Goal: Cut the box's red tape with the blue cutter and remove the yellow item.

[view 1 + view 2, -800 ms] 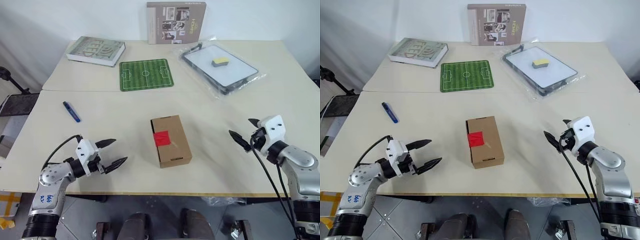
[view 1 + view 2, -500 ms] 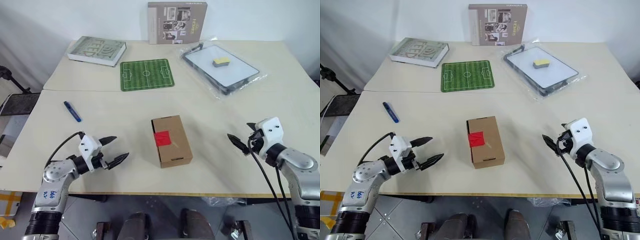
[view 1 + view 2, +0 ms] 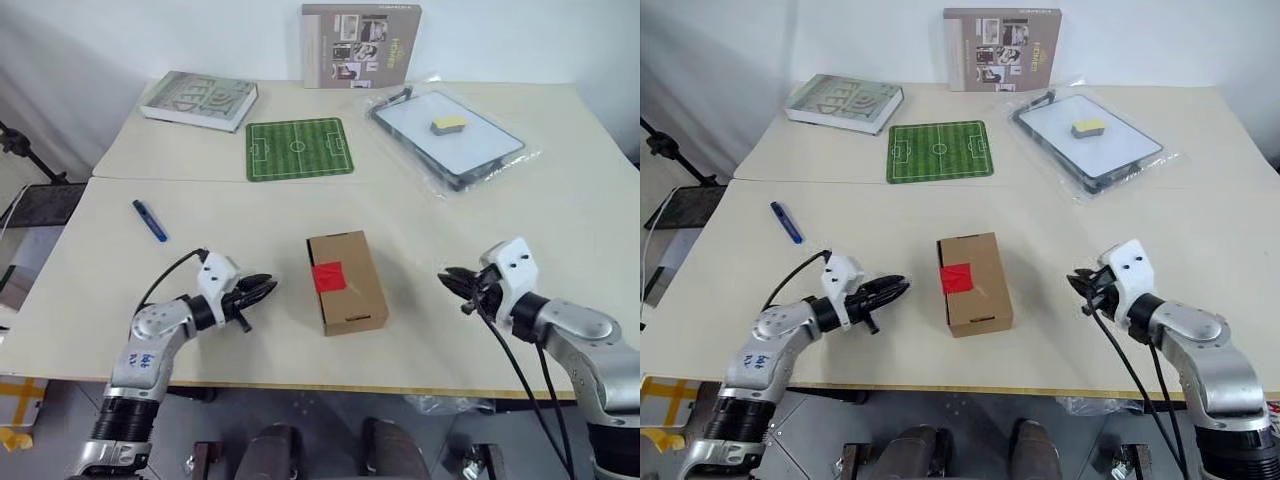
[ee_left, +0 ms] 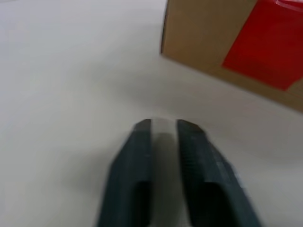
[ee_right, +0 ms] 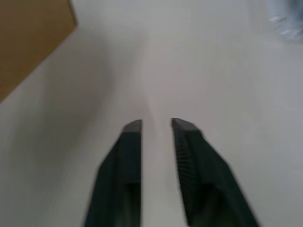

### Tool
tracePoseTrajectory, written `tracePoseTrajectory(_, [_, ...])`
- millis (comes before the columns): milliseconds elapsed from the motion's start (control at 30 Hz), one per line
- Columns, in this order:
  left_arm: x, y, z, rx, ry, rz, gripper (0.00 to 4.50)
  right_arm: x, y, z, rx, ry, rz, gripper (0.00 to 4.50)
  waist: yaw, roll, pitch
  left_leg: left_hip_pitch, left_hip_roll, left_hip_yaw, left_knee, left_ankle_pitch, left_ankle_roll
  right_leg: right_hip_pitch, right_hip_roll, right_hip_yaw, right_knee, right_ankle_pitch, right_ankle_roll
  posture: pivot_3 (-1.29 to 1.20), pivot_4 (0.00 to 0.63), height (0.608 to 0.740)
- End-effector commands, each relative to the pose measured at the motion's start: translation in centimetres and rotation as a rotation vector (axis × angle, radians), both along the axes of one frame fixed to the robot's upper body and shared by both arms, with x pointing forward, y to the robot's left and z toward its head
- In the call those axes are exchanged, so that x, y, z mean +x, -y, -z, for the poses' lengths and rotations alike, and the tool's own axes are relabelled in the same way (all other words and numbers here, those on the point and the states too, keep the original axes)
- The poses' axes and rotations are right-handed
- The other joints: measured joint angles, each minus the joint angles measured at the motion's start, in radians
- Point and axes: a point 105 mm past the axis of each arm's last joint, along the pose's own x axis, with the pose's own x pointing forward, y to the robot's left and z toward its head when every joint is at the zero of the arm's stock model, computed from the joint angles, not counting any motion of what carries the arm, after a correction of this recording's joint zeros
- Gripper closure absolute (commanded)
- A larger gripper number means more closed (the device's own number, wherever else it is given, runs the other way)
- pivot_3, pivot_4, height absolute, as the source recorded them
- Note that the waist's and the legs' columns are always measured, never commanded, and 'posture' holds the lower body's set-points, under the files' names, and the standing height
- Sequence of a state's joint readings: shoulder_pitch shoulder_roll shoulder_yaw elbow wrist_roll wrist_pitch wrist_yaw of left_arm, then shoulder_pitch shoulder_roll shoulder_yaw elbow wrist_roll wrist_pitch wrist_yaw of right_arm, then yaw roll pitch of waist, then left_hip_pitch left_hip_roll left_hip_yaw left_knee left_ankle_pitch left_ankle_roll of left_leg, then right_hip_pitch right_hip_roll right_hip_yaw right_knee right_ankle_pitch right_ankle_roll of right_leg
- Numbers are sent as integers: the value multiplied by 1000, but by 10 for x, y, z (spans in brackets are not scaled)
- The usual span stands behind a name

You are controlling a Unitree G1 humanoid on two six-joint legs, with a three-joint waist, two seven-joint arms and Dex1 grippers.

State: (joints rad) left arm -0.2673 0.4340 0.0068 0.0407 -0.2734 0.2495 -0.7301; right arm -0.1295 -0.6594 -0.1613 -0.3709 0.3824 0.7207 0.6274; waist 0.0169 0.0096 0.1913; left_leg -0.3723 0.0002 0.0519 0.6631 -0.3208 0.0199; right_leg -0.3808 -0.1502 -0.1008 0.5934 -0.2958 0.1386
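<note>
Table (image 3: 420, 250), both tools closed, nearer box (image 3: 345, 282)

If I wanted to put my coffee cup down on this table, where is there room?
Bare patches: between the blue cutter and the box, and right of the box below the bagged whiteboard. The far edge is crowded with a book, green mat and grey carton.
</note>
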Motion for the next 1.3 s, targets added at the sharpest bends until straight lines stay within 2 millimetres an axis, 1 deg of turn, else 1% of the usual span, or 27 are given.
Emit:
tracePoseTrajectory(33, [7, 15, -12, -22, 41, 7, 4481, -3, -16, -14, -1, 37, -60, 4498, 6, 0, 0, 0, 0, 0, 0, 0, 0, 0, 0, 0, 0, 0, 0, 0, 150, 740])
tracePoseTrajectory(200, [12, 33, -15, -52, 59, 39, 4481, -2, -30, -16, -2, 25, -108, 4498, 7, 0, 0, -1, 0, 0, 1, 0, 0, 0, 0, 0, 0, 0, 0, 0, 150, 740])
tracePoseTrajectory(400, [20, 30, -17, -48, 85, 27, 4481, 1, -30, -26, 1, 46, -105, 4498, 7, 0, 0, -1, -2, 0, 1, 0, 0, 0, 0, 0, 0, 0, 0, 0, 150, 740])
tracePoseTrajectory(500, [23, 35, -15, -42, 89, 51, 4481, 3, -37, -22, 8, 28, -133, 4498, 7, 0, 0, -1, -2, 0, 2, 0, 0, 0, 0, -1, 0, 0, 0, 0, 150, 740])
tracePoseTrajectory(667, [34, 53, -21, -60, 114, 107, 4481, 3, -60, -19, 11, -8, -249, 4498, 7, 0, 0, -2, -4, 0, 3, 0, 0, 0, 1, -1, 0, 0, 0, 0, 150, 740])
tracePoseTrajectory(733, [36, 66, -19, -53, 121, 157, 4481, 2, -68, -20, 9, -26, -282, 4498, 8, -1, 0, -2, -4, 0, 3, 0, 0, 0, 1, -2, 0, 0, 0, 0, 150, 740])
tracePoseTrajectory(833, [38, 84, -19, -61, 130, 210, 4481, -2, -75, -22, 1, -43, -317, 4498, 10, -1, 0, -4, -5, 1, 4, 0, 0, 0, 1, -3, 0, 0, 1, 0, 150, 740])
tracePoseTrajectory(900, [46, 97, -21, -67, 144, 217, 4481, -7, -81, -26, 1, -48, -346, 4498, 10, -2, 0, -4, -5, 1, 4, 0, 0, 0, 1, -4, -1, 0, 1, 0, 150, 740])
tracePoseTrajectory(1033, [61, 106, -25, -68, 171, 200, 4481, -14, -84, -32, -1, -58, -368, 4498, 10, -3, 1, -6, -5, 2, 5, 0, 1, 0, 1, -5, -1, 0, 1, 0, 150, 740])
tracePoseTrajectory(1100, [68, 104, -28, -63, 181, 182, 4481, -18, -78, -34, -41, -67, -363, 4498, 10, -4, 1, -6, -5, 2, 5, 0, 1, 0, 1, -5, -1, 0, 1, 0, 150, 740])
tracePoseTrajectory(1167, [74, 96, -30, -53, 185, 160, 4481, -20, -68, -36, -87, -65, -347, 4498, 10, -4, 2, -7, -5, 2, 5, 0, 1, -1, 1, -6, -1, 0, 1, 0, 150, 740])
tracePoseTrajectory(1233, [75, 74, -27, -21, 174, 144, 4481, -18, -49, -40, -158, -58, -307, 4498, 10, -5, 2, -9, -5, 2, 5, 0, 1, -3, 1, -6, -1, 0, 1, 0, 150, 740])
tracePoseTrajectory(1267, [74, 60, -25, 0, 162, 138, 4481, -15, -39, -43, -188, -50, -286, 4498, 7, -6, 1, -11, -5, 2, 6, 0, 1, -5, 1, -6, -1, 1, 1, 0, 150, 740])
tracePoseTrajectory(1300, [72, 51, -24, 14, 154, 135, 4481, -14, -33, -45, -206, -45, -273, 4498, 4, -7, 2, -15, -5, 2, 7, 0, 1, -10, 1, -6, 2, 1, 1, 0, 150, 740])
